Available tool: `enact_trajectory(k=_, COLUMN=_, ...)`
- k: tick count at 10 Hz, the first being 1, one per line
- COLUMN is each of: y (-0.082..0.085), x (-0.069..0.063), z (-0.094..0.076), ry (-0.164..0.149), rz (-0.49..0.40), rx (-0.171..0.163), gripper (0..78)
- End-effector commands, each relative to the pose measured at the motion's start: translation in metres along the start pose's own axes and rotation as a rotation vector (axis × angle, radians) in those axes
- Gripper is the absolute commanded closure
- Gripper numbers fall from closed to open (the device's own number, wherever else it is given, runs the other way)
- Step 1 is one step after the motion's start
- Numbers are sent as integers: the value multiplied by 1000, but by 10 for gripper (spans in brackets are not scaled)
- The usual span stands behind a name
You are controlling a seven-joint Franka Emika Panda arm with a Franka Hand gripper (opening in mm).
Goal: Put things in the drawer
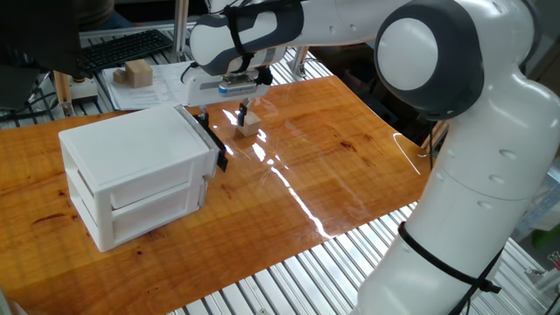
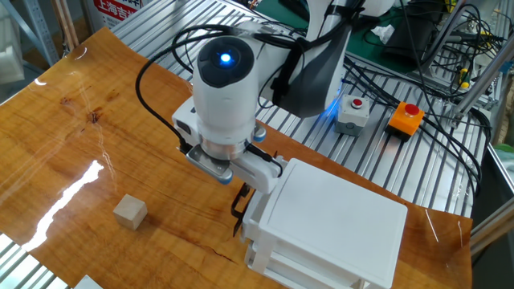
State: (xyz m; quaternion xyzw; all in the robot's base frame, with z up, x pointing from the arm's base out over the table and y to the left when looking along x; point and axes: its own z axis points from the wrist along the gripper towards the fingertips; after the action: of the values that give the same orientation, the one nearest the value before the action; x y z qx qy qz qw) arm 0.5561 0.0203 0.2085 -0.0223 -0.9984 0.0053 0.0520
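The gripper [image 1: 210, 112] hangs at the black handle [image 1: 211, 143] of the upper drawer [image 1: 156, 184], which sticks out slightly from the white cabinet [image 2: 337, 221]. Its jaws are apart, not closed on the handle. The small wooden block [image 2: 129, 213] sits on the counter [image 1: 332, 166], just right of the gripper in one fixed view.

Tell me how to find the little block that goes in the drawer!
Start at the big white cabinet on the shiny wooden table. Just past its black handle, the small pale cube-shaped block sits alone on the wood. The other tan block is bigger and sits off the table on papers.
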Motion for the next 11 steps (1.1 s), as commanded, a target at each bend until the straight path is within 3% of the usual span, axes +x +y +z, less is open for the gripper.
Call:
enact_trajectory(k=1, y=-10, x=-3, z=1, ry=-9, rz=-10, rx=0, gripper=1)
enact_trajectory(k=11, y=-38, x=-3, z=-1, ry=-12, rz=-19, rx=8, gripper=1)
